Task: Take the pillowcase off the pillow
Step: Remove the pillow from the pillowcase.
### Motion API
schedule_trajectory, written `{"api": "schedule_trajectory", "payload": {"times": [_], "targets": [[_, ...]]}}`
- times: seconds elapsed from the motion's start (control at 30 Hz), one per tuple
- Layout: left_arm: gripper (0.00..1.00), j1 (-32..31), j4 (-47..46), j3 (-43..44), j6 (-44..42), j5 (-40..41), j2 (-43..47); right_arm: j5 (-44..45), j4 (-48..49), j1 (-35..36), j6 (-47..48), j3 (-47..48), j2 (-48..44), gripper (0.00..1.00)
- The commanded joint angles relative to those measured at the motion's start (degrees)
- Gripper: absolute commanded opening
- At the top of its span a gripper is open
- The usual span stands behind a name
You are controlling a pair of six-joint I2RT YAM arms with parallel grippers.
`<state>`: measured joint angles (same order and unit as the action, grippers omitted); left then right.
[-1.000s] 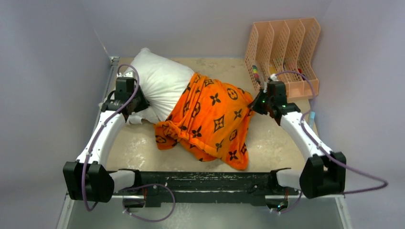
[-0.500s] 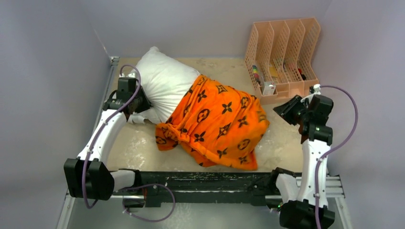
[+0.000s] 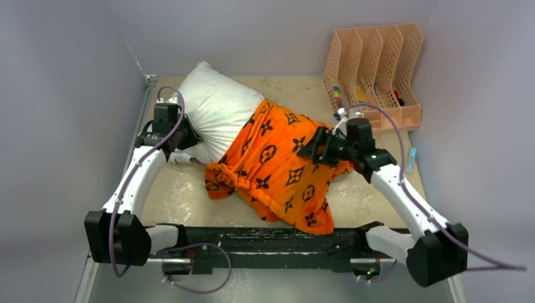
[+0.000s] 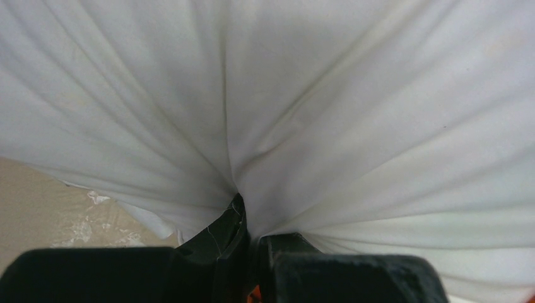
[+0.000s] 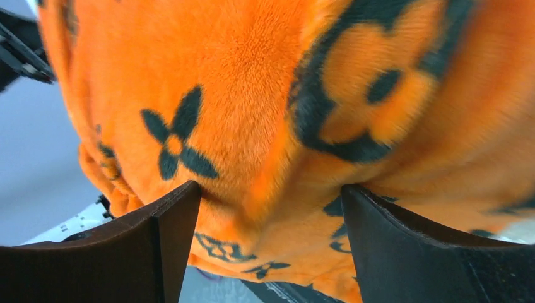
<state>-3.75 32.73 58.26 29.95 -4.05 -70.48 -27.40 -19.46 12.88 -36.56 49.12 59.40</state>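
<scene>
The white pillow (image 3: 217, 107) lies at the back left, its right part still inside the orange pillowcase (image 3: 277, 170) with black motifs, which spreads toward the front edge. My left gripper (image 3: 187, 135) is at the pillow's left end, shut on a pinch of the white pillow fabric (image 4: 315, 95), which fans out from the left gripper (image 4: 253, 222). My right gripper (image 3: 310, 149) presses against the pillowcase's right side. In the right wrist view the right gripper (image 5: 271, 205) stands open, with plush pillowcase (image 5: 252, 95) bulging between the fingers (image 5: 170, 221).
A peach mesh file organizer (image 3: 378, 63) with small items stands at the back right. A small light-blue object (image 3: 411, 159) lies by the right wall. Walls close in on the left, back and right. A black rail (image 3: 271, 240) runs along the front edge of the beige table (image 3: 180, 189).
The right arm pulled the pillowcase to the right, then let go, opened and came back against the pillowcase's right side. The left gripper kept its hold.
</scene>
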Motion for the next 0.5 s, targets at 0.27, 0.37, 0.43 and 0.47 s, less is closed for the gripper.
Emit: {"api": "schedule_trajectory", "payload": {"times": [0.27,0.37,0.43,0.47], "targets": [[0.0,3.4,0.5,2.5,2.9,7.1,-3.2,32.8,-9.5,-2.0,1.2,0.8,-2.1,0.0],[0.0,3.7,0.3,4.5,2.5,9.9,-6.0,22.1,-13.7,-25.8,9.9,1.6,-7.7,0.0],[0.0,5.3,0.0,5.1,2.3,11.7,-7.7,14.9,-16.6,-34.4,12.3,3.2,-7.2,0.0],[0.0,5.3,-0.5,4.6,2.4,12.5,-8.2,14.0,-17.4,-35.4,12.6,3.7,-6.5,0.0]]}}
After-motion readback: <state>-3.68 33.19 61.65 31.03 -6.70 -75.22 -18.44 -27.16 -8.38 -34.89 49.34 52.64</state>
